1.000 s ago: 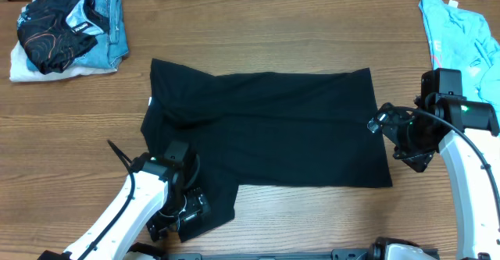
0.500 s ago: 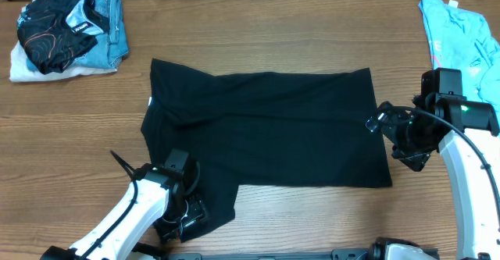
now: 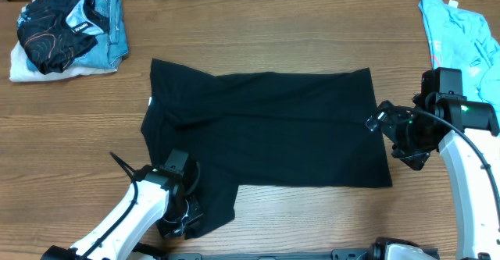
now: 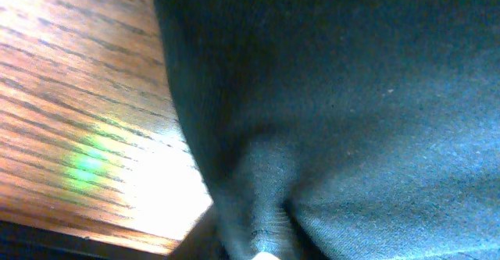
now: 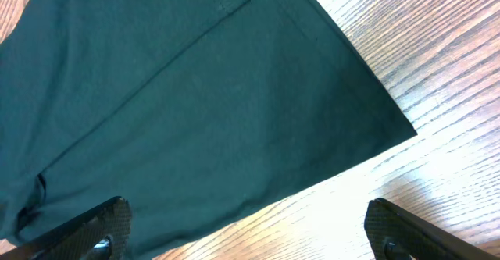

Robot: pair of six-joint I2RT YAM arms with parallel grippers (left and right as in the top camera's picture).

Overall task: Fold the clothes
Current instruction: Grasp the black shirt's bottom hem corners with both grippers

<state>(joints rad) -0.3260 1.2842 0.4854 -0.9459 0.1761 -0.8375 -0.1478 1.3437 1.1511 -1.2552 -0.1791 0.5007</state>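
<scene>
One black shirt (image 3: 266, 127) was counted on the tabletop (image 3: 312, 221), one teal shirt (image 3: 461, 41) too, plus one heap of clothes (image 3: 66, 30). Two arms were spotted: left arm (image 3: 129, 217), right arm (image 3: 473, 166).

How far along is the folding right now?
Done: a pile of clothes sits stacked at the far left. In hand: the black shirt lies flat, its far side folded in; the left gripper seems to pinch its near sleeve, the right gripper hangs open by its hem. Left: the remaining folds on it, then the teal shirt.
</scene>
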